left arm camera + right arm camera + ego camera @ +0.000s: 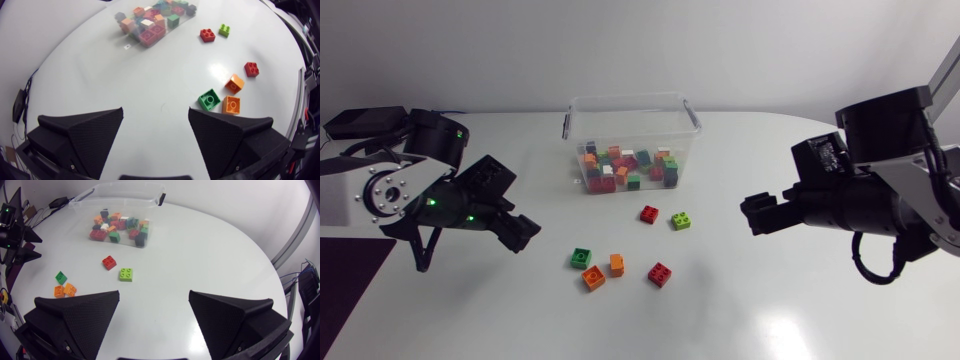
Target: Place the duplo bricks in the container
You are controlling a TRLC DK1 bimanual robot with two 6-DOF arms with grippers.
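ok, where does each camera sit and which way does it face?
Head: fixed above the table, looking down on the container; both arms enter sideways, left hand, right hand.
Left wrist: on the left arm's last link, facing the container; own open fingers at the lower edge.
Right wrist: on the right arm's last link, facing container and left hand; own open fingers show.
Shared: both wrist views hold the lime brick.

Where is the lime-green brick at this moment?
In the head view the lime-green brick lies on the table in front of the clear container, immediately right of a red brick.
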